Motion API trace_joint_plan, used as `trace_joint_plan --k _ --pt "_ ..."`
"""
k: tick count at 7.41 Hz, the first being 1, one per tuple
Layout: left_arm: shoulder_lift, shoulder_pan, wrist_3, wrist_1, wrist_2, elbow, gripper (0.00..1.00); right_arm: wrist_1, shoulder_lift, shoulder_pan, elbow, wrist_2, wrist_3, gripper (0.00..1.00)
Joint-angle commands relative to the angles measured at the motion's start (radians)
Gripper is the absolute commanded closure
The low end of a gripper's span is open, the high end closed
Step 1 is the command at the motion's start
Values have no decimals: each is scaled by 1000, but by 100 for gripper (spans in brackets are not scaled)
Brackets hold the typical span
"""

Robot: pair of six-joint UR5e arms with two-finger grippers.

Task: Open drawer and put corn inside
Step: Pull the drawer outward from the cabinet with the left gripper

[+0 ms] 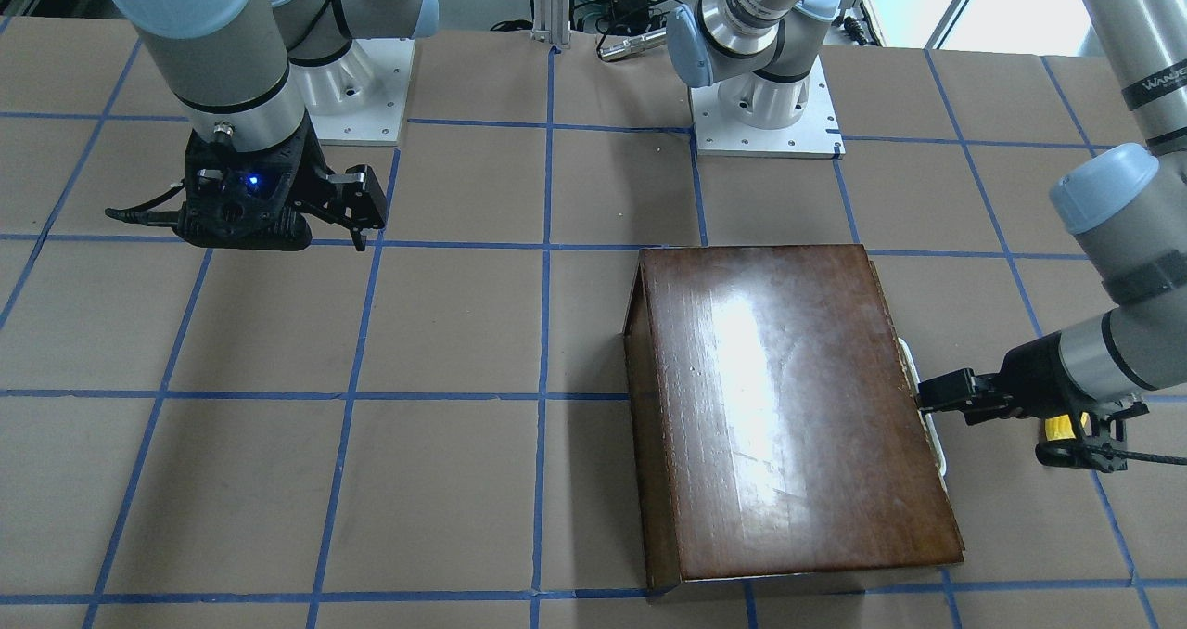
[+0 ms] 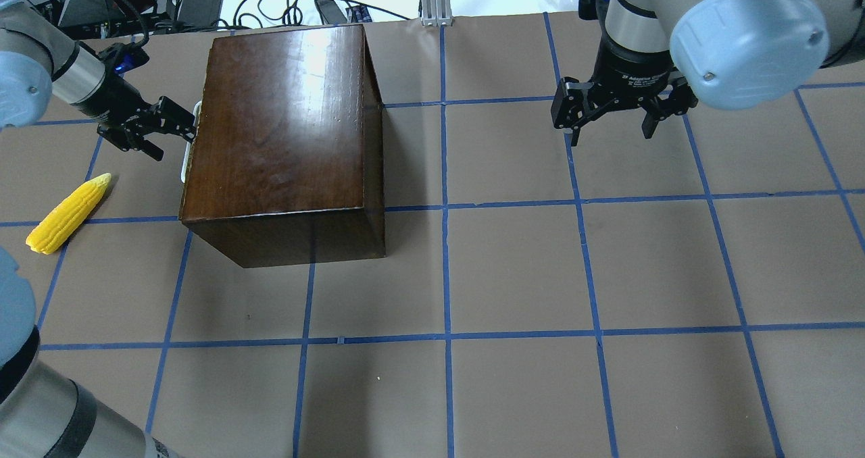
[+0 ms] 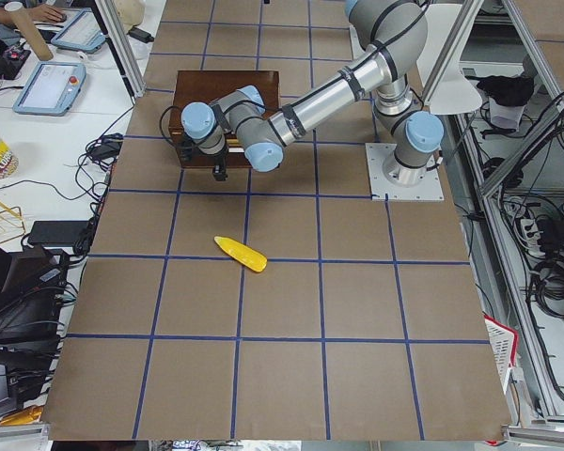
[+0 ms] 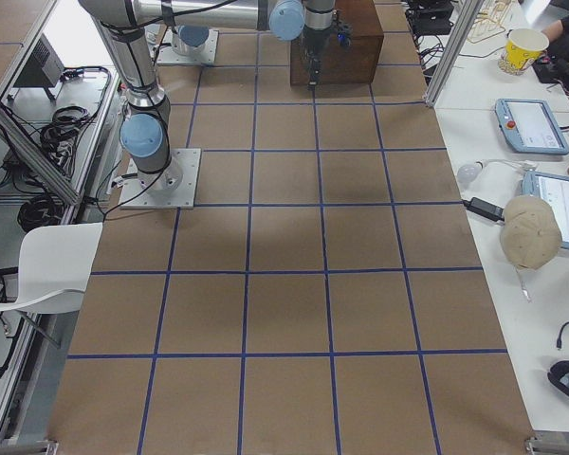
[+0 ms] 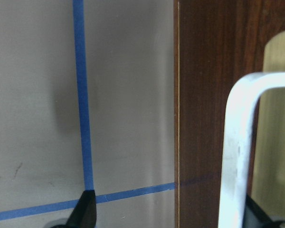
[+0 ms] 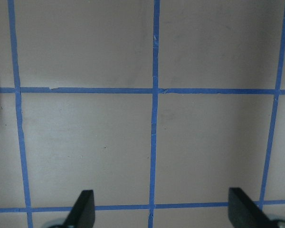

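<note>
The left gripper [image 2: 176,140] has open fingers on both sides of the shut drawer's [image 5: 209,95] handle [image 5: 235,142], pointing nearly straight down. The corn [image 2: 67,215] lies well apart, behind those fingers. The right gripper [image 2: 611,134] hangs open, pointing down.

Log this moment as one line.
left gripper: open, astride handle | drawer: shut | corn: on table | right gripper: open, over table

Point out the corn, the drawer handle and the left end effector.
corn [image 2: 67,213]: overhead view, cob's middle.
drawer handle [image 5: 236,152]: left wrist view, white upright bar.
left end effector [image 2: 177,143]: overhead view, between fingertips.
</note>
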Motion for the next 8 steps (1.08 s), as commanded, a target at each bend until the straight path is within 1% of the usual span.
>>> trace_joint_plan --k 1,3,8 --pt "1 1 -1 17 9 -1 0 1 0 0 0 0 0 0" --pt "2 12 0 17 33 2 0 -1 0 0 0 0 0 0" --pt "2 72 6 17 35 6 0 1 0 0 0 0 0 0"
